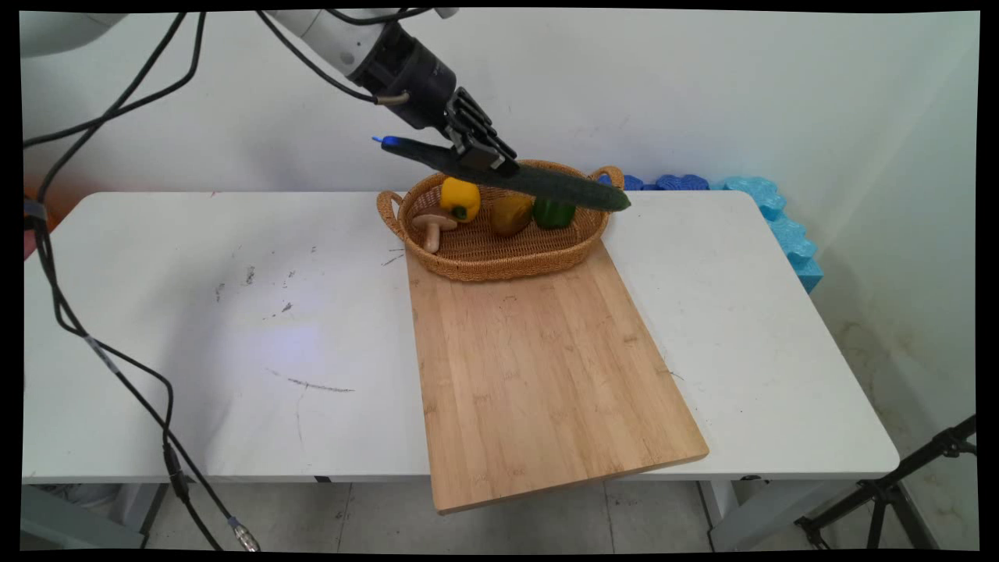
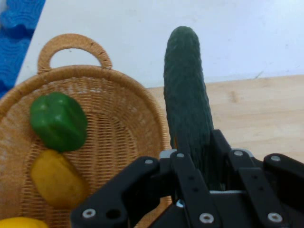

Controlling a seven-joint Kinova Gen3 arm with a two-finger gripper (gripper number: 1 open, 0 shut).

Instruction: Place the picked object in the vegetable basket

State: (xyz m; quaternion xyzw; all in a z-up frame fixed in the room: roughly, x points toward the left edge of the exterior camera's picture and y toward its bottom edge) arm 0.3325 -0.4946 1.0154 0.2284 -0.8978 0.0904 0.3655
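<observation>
- The hand (image 1: 485, 162) is closed on a long dark-green cucumber (image 1: 538, 183), clamping it near its middle, and holds it in the air above the basket (image 1: 499, 261), clear of the tabletop (image 1: 234, 312).
- The cucumber lies nearly level, its far end reaching out past the basket's right handle (image 1: 609, 173).
- Risk, as I judge it: the grip sits near the middle, yet the far free part could pivot downward or slide out between the fingers (image 2: 187, 178); its skin looks bumpy rather than smooth, though the hand view hides the actual contact.
- A dip of the free end might catch the woven rim or handle and jolt the basket.
- The basket is oval wicker, ribbed weave, with looped handles, standing on the far edge of a pale bamboo cutting board (image 1: 538, 375).
- Inside lie a blocky green pepper (image 2: 59, 121), a glossy yellow pepper (image 1: 460, 199), a rounded ochre piece (image 1: 511, 215) and a stubby brown mushroom (image 1: 433, 226).
- Bumpy blue foam (image 1: 773, 211) lines the tabletop's far right edge.
</observation>
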